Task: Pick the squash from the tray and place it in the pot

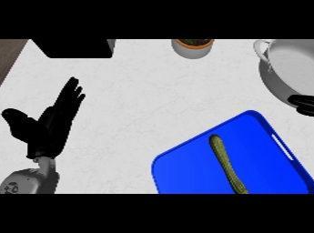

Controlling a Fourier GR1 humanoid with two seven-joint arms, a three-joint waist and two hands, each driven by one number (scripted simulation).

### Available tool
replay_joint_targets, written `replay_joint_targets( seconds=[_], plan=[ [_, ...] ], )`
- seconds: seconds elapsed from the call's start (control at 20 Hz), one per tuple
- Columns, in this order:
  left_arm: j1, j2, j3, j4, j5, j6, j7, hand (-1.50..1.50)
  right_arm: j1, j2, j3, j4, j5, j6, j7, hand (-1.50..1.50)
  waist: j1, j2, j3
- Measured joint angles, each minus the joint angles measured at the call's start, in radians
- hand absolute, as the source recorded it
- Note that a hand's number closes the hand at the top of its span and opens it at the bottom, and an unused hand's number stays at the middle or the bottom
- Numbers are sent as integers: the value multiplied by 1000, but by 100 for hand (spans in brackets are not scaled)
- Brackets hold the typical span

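- Waiting on the tray (186, 168), the squash (226, 164) lies ungrasped
- Left hand (52, 123) rests, fingers straight
- Right hand (310, 105) by the pot (300, 68), fingers unclear, must reach left and nearer to the squash next

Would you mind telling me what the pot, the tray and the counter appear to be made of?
The pot looks like brushed metal: pale grey with a soft sheen and a bright rim. The tray seems to be glossy plastic: uniform saturated blue with a moulded handle slot. The counter looks like polished stone, white with faint grey veining, though it might be laminate.
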Motion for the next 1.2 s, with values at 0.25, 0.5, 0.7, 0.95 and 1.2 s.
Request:
replay_joint_targets(
  seconds=[0.25,0.5,0.7,0.95,1.2],
  plan=[
    [-9,3,17,-6,4,-10,16,0,-8,-38,13,-80,42,66,127,-150,0,0,-1],
    [-8,-13,15,-8,-9,-12,18,0,-42,9,31,-135,78,146,267,-150,2,1,-1],
    [-17,-35,3,1,-36,-5,13,0,-51,73,64,-125,161,171,322,-150,3,2,0],
    [2,-37,13,-23,-37,-16,18,0,-35,131,106,-127,299,173,354,-150,3,2,0],
    [9,-45,23,-8,-48,-33,0,0,-21,195,103,-98,418,164,359,-150,1,2,0]
  ],
)
